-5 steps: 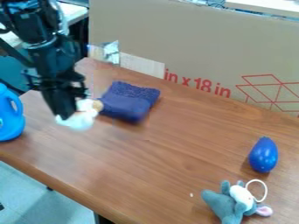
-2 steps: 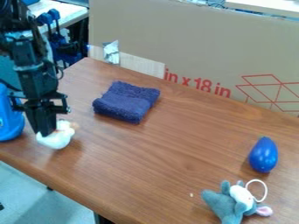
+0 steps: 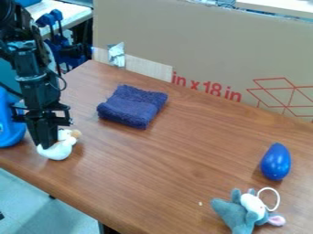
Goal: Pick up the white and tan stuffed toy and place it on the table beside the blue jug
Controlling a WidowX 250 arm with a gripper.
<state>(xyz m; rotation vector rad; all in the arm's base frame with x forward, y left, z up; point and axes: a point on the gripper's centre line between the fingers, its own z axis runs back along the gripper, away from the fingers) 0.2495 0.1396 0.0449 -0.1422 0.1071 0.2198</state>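
White toy [image 3: 56,152] is seen gripped at the near-left side of the folded navy cloth [image 3: 132,106], which is taken here as the landmark. The toy is held low at the tabletop [image 3: 165,169], near its front-left edge; whether its weight is borne by the wood cannot be told. A rounded body is shown below the fingertips, and a smaller part with a tan tip is turned toward the cloth. The claw of the black gripper [image 3: 45,145] is closed on the toy, its fingers pointed downward and pressed against the white surface. The black arm [image 3: 34,75] is brought in from the upper left, to the left of the cloth.

Farther left of the cloth, a blue container [image 3: 8,121] is partly cut off by the view's edge and partly overlapped by the arm. To the right of the cloth and nearer the camera, a glossy blue egg-shaped object [image 3: 276,162] is placed, well apart from it. Beyond that, still nearer the camera, a gray plush animal [image 3: 235,214] is laid with a white loop [image 3: 278,199] attached. Behind the cloth, a large cardboard panel [image 3: 196,50] is stood along the table, marked in red and patched with silver tape [image 3: 116,55].
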